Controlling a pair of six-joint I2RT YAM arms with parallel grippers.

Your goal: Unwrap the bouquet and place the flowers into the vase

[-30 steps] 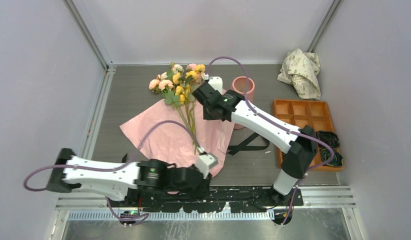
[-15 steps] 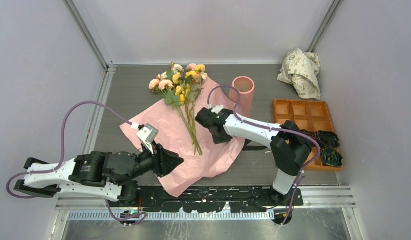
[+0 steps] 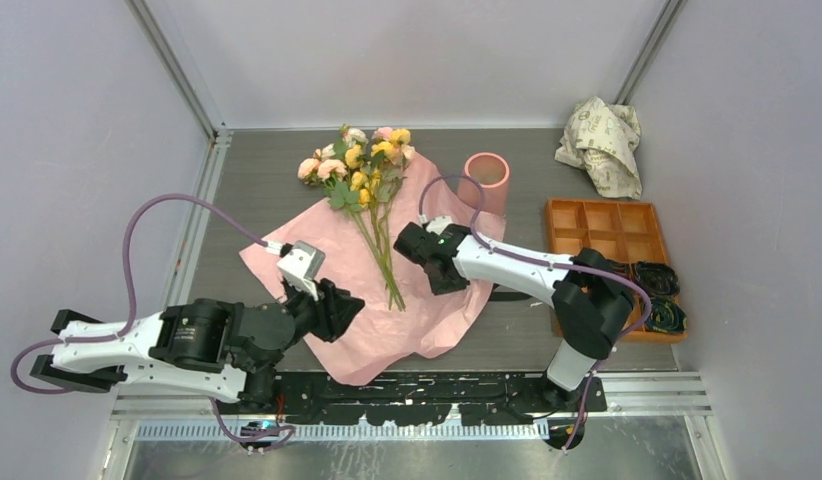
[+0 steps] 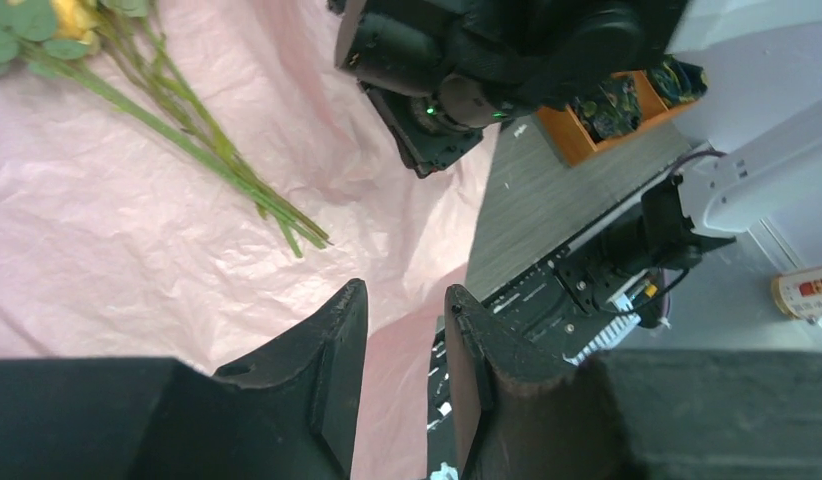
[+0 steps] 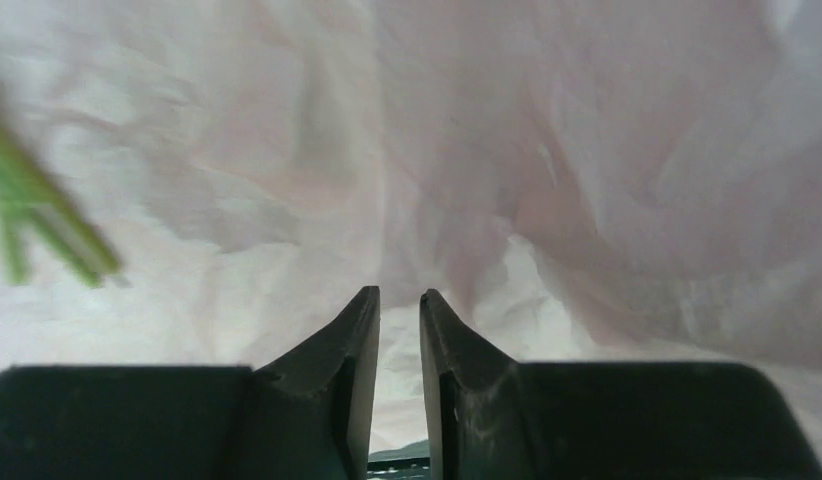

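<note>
Toward the counter's far edge, the flowers (image 3: 372, 195) lie on the spread pink paper (image 3: 307, 265), with the vase (image 3: 486, 178) upright just beside them. The left pincer (image 4: 402, 295), jaws apart and empty, hovers over the paper's near part. The right pincer (image 5: 397, 295), jaws narrowly apart, points at the paper.

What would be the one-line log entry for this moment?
pink paper spread | flowers lying on it | vase upright, without flowers | left gripper open, empty | right gripper slightly open over paper
</note>
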